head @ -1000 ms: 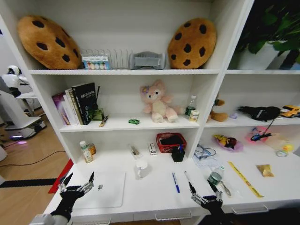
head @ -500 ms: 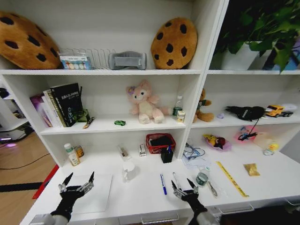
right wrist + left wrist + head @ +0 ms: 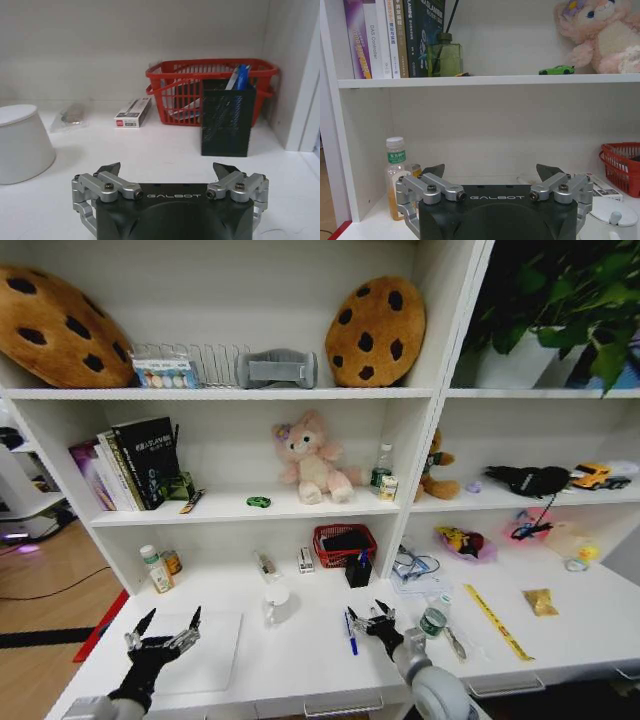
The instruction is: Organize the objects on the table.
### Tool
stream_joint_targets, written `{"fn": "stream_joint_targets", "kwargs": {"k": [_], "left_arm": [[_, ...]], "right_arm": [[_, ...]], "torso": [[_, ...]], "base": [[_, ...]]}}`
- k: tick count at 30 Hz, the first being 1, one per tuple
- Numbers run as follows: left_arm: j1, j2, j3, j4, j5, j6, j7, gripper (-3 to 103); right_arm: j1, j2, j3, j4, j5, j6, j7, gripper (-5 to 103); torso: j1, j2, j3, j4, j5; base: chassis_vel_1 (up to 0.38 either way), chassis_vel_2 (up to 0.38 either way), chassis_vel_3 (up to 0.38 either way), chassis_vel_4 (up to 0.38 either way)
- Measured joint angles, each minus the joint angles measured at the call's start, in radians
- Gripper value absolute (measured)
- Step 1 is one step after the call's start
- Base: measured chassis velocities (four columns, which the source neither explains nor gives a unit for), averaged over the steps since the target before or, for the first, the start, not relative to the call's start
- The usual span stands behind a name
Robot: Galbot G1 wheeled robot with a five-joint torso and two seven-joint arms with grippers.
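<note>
On the white table lie a thin silver laptop, a blue pen and a small dark roll. A small green item sits on the shelf above. My left gripper hovers open over the laptop's near left corner; in its wrist view the left gripper holds nothing. My right gripper is open just right of the blue pen, between it and the roll. In the right wrist view the right gripper is empty and points at a black mesh pen holder.
A white lidded cup stands mid-table. A red basket, the pen holder and a small box line the back. Bottles stand at the back left. A yellow ruler lies to the right.
The right gripper has moved forward and leftward from the table's front edge to beside the blue pen. The head camera shifted. The left gripper has stayed put.
</note>
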Motion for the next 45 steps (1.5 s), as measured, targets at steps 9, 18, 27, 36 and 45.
{"fn": "stream_joint_targets", "kwargs": {"k": [9, 18, 27, 36, 45], "left_arm": [[0.0, 0.0, 0.0, 0.0, 0.0, 0.0, 0.0, 100], [0.0, 0.0, 0.0, 0.0, 0.0, 0.0, 0.0, 100], [0.0, 0.0, 0.0, 0.0, 0.0, 0.0, 0.0, 100], [0.0, 0.0, 0.0, 0.0, 0.0, 0.0, 0.0, 100], [0.0, 0.0, 0.0, 0.0, 0.0, 0.0, 0.0, 100]], "right_arm": [[0.0, 0.045, -0.049, -0.016, -0.013, -0.011, 0.036, 95], [0.014, 0.047, -0.06, -0.028, -0.009, -0.029, 0.061, 77], [0.015, 0.048, -0.059, -0.034, -0.027, -0.038, 0.086, 68], [0.022, 0.047, -0.072, -0.039, -0.025, -0.051, 0.094, 50], [0.043, 0.041, -0.073, -0.041, -0.013, -0.058, 0.099, 19]], "torso": [[0.0, 0.0, 0.0, -0.0001, 0.0], [0.0, 0.0, 0.0, -0.0001, 0.0001], [0.0, 0.0, 0.0, -0.0001, 0.0001], [0.0, 0.0, 0.0, -0.0002, 0.0001], [0.0, 0.0, 0.0, -0.0002, 0.0001]], "base": [[0.0, 0.0, 0.0, 0.0], [0.0, 0.0, 0.0, 0.0], [0.0, 0.0, 0.0, 0.0], [0.0, 0.0, 0.0, 0.0], [0.0, 0.0, 0.0, 0.0]]}}
